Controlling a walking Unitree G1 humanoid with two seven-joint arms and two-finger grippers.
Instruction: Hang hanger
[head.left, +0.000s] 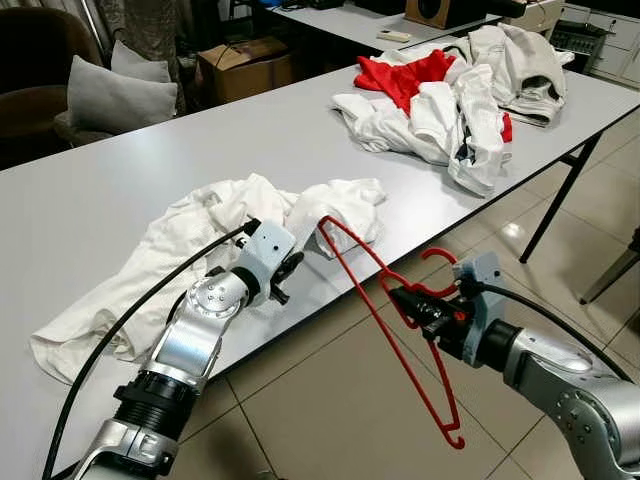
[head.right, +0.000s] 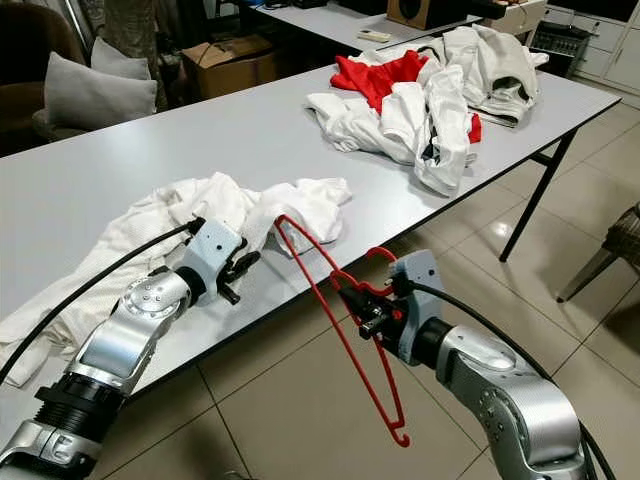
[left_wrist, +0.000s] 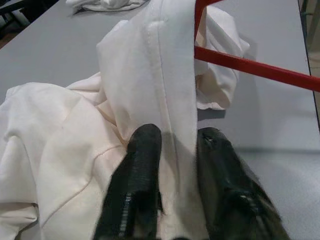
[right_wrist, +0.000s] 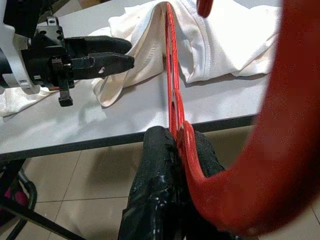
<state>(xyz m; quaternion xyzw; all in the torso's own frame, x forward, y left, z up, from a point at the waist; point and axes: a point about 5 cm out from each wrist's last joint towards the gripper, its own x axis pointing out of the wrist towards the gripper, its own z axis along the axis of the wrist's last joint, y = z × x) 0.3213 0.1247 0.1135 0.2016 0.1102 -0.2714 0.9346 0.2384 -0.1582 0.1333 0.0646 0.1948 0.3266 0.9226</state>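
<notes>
we hold our left gripper open at the white shirt (head.left: 330, 210) so the right gripper (head.left: 412, 303), clamping the red hanger (head.left: 385, 305), can thread it in

Your left arm (head.left: 185, 350) was brushed silver, with a round joint cap ringed by small dark screws and a ribbed black collar behind it. A black cable looped from behind the wrist block back along the arm (the right one carried the same). The right arm (head.left: 560, 375) was smooth silver with a pale grey-blue wrist housing and a black section ahead of it. Both grippers' fingers were long, black and textured.
</notes>
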